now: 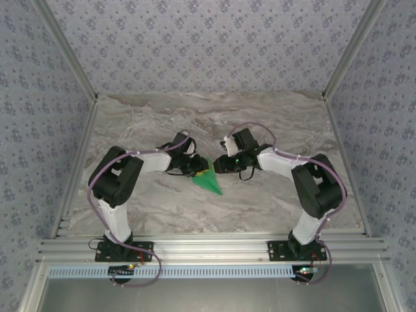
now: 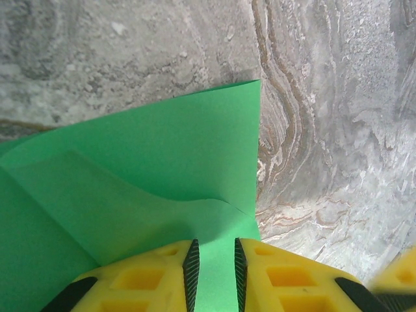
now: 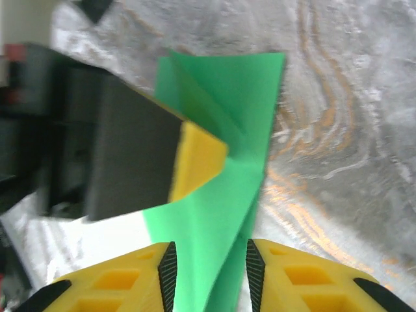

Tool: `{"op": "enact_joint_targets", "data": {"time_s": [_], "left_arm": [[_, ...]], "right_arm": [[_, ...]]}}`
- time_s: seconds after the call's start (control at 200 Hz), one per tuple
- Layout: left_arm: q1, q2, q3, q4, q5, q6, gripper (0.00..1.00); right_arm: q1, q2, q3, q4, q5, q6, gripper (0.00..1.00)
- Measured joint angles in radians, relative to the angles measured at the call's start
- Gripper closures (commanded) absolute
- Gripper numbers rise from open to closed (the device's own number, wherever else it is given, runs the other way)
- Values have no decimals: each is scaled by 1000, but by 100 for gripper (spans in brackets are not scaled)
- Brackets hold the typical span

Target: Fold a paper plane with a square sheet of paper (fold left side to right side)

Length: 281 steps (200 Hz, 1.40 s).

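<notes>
— How far along is the plane?

— Well along, I'd say. From above, the green paper (image 1: 208,181) is no square any more. It lies as a narrow wedge in the middle of the marble table (image 1: 273,123), its point towards the near edge and its wide end at my grippers. So the nose folds look done.

— And the left-to-right fold?

— Not pressed flat, as far as I can judge. My right wrist camera shows layers standing up in a ridge, and my left one shows a flap bowed off the sheet under it. I'd call the crease half formed.

— What are your grippers doing?

— My left gripper (image 2: 215,253) sits at the far left part of the wedge. Its fingers are a narrow gap apart with green showing through, so it isn't clamped. My right gripper (image 3: 210,257) is just right of it with wider-spread fingers, and the raised paper lies below them unpinched.

— What's left?

— Bringing the left half fully onto the right, then flattening the centre crease. I can't tell whether the wings need folding.
</notes>
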Motion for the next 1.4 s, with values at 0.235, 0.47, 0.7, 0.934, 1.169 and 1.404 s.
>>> {"op": "enact_joint_targets", "data": {"time_s": [0.235, 0.47, 0.7, 0.934, 1.169, 1.404], "left_arm": [[0, 0, 0, 0, 0, 0, 75], [0, 0, 0, 0, 0, 0, 75], [0, 0, 0, 0, 0, 0, 75], [0, 0, 0, 0, 0, 0, 75], [0, 0, 0, 0, 0, 1, 75], [0, 0, 0, 0, 0, 1, 75]], "right_arm": [[64, -16, -51, 2, -120, 22, 68], [84, 46, -64, 2, -145, 25, 69], [84, 66, -75, -10, -140, 21, 69], [86, 71, -76, -40, -113, 8, 69], [92, 74, -76, -54, -98, -8, 70], [94, 74, -76, -80, -86, -13, 73]]}}
